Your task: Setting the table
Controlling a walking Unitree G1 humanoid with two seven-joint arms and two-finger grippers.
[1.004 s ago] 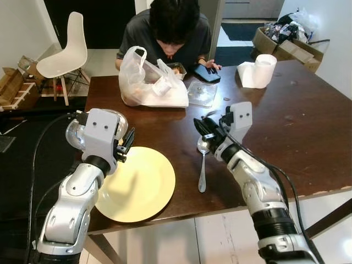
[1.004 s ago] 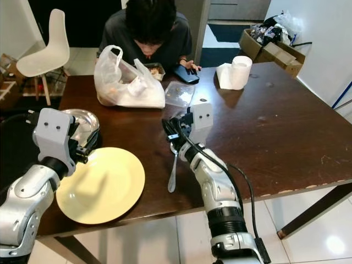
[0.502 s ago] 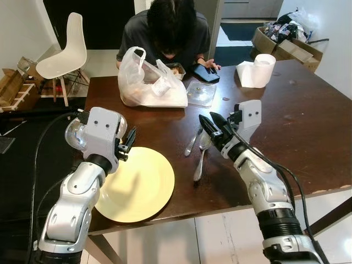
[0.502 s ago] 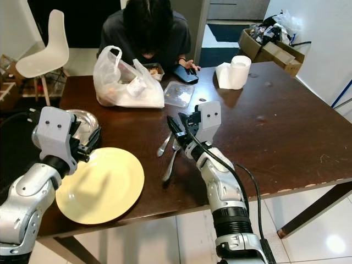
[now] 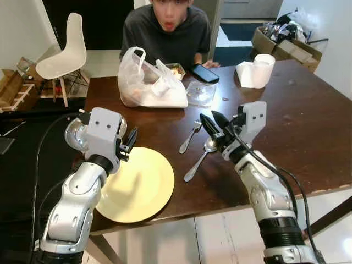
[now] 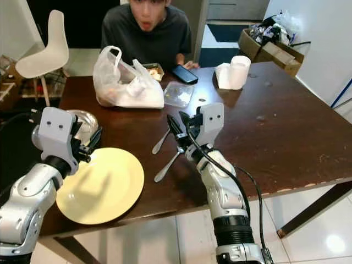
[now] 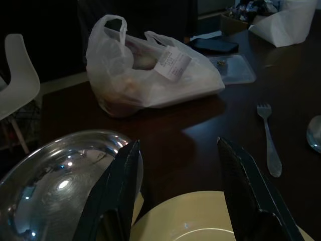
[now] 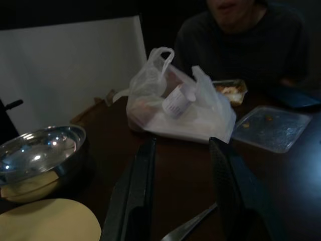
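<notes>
A yellow plate (image 5: pixel 135 184) lies at the table's near left edge. A fork (image 5: pixel 190 137) and a spoon (image 5: pixel 199 159) lie side by side, slanted, on the dark wood right of it. My right gripper (image 5: pixel 212 125) hovers open just above the spoon's bowl end, holding nothing. My left gripper (image 5: pixel 130 142) is open over the plate's far left rim, beside a steel bowl (image 7: pixel 55 181) that is half hidden behind the arm. The left wrist view looks along the fingers (image 7: pixel 118 196) toward the plastic bag, with the fork (image 7: pixel 268 140) off to the right.
A person (image 5: pixel 168 27) sits at the far side. Before them are a white plastic bag (image 5: pixel 148 82), a clear lid (image 5: pixel 201 92), a phone (image 5: pixel 205 72) and a paper towel roll (image 5: pixel 257 70). A white chair (image 5: pixel 66 49) stands on the floor at the left.
The fork has come out of my right gripper and now lies left of the spoon; the spoon has swung to a slant. My right gripper has shifted only slightly to the right. The person raised their head.
</notes>
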